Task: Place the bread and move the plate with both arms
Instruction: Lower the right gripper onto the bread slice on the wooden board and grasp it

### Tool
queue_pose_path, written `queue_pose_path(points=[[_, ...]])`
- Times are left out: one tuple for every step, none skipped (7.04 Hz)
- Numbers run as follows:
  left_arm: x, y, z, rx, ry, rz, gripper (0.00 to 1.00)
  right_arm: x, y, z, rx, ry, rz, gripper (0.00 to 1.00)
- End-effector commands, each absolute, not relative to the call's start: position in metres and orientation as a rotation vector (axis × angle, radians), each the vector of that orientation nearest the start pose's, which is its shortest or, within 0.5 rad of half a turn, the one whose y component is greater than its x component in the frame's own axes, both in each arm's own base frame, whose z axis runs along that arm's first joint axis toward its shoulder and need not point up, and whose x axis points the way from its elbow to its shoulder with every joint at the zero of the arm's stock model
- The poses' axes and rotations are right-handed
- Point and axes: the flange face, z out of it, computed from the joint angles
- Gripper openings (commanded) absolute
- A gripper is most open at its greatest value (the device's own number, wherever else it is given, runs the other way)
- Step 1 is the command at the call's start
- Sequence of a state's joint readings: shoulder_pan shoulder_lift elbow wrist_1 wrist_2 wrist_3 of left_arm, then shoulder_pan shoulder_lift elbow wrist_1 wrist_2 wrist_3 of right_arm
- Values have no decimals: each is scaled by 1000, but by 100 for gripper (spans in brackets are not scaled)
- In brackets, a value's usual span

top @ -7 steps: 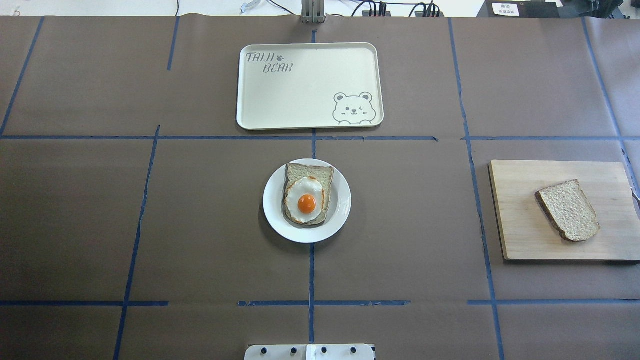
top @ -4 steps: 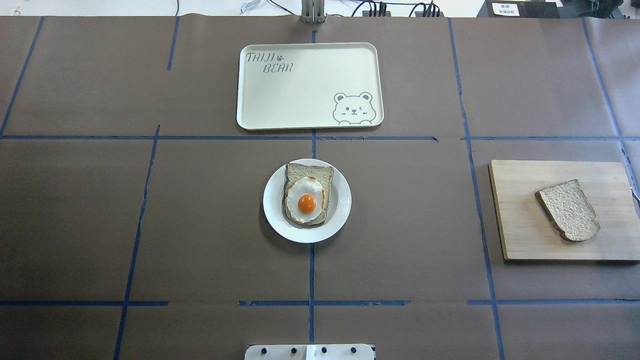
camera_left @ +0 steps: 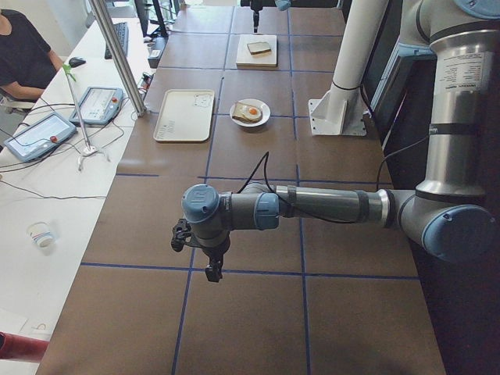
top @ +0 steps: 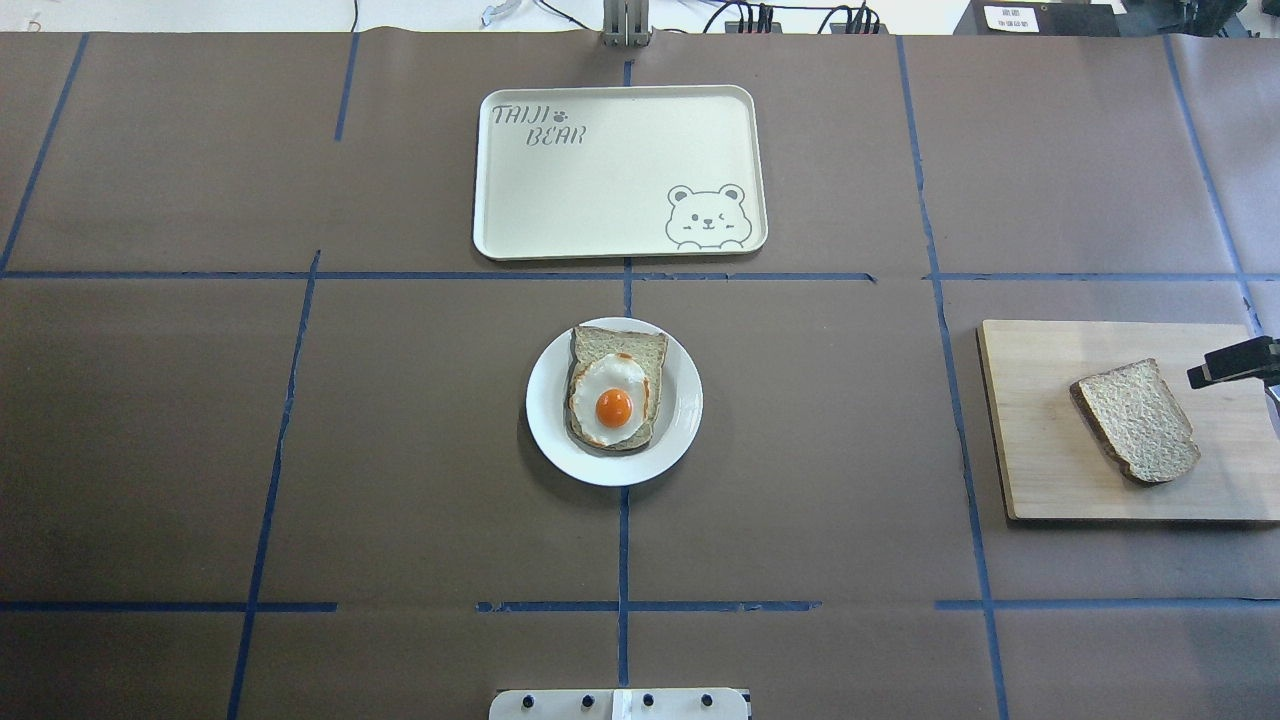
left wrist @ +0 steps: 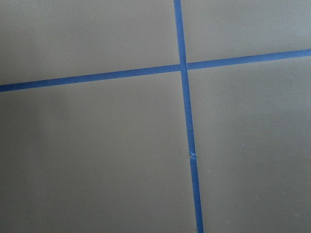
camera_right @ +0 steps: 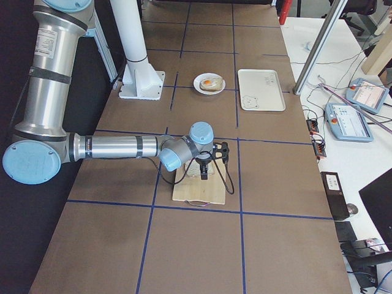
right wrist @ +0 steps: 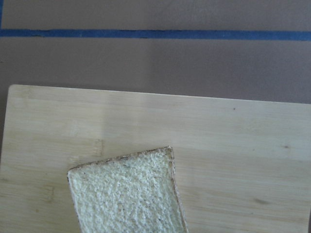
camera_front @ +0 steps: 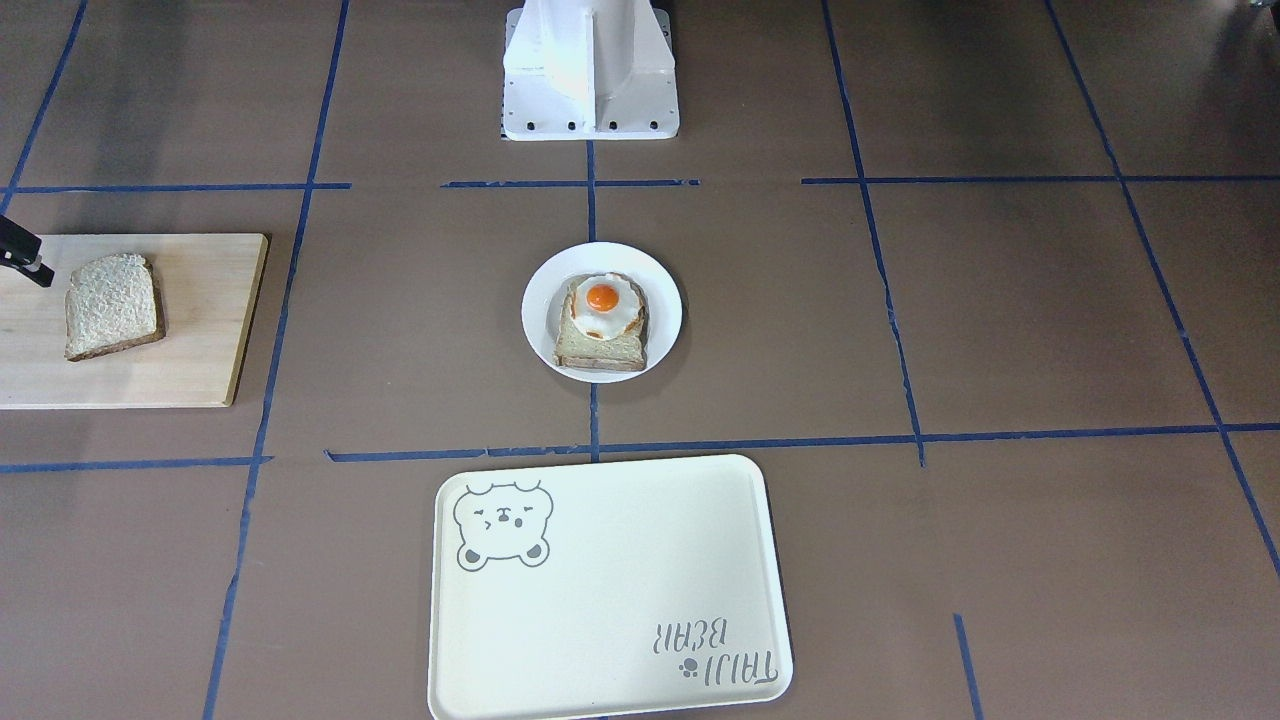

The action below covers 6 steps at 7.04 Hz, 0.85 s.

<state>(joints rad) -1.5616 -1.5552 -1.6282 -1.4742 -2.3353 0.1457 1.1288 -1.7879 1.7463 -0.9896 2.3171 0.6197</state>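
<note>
You're looking at your robot's left arm (camera_left: 328, 205) and right arm (camera_right: 116, 147): silver-grey tubes, pale blue joint caps (camera_left: 201, 205), printed white labels (camera_left: 461, 74), thin black cables (camera_left: 262, 168) looping off the forearms; the white pedestal (camera_front: 590, 70) shows dark screws (camera_front: 570, 127) along its foot

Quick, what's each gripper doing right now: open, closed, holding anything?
Left gripper: cannot tell if open or closed, but holding nothing; it hangs over the table.
Right gripper: cannot tell if open or closed, but holding nothing; only its tip shows, beside the bread lying on the board.
</note>
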Motion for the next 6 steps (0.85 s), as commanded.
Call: queue_pose_path(points=[[-60,-481,649,0,766,126,100,-144,-406,620,37,-868,-64,100],[-60,-481,649,0,766,126,100,-144,-405,629,22,-862,-61,100],[-60,-481,649,0,766,126,100,-152,-414,633,15,-861,-64,99],[-60,-482,648,1,766,127,100,-161,-429,640,7,-859,-61,96],[-60,-482,647,3,766,127,100,-162,-428,643,1,-856,-60,89],[-60,-481,648,1,766,127,100,-161,-429,642,4,-859,-62,79]])
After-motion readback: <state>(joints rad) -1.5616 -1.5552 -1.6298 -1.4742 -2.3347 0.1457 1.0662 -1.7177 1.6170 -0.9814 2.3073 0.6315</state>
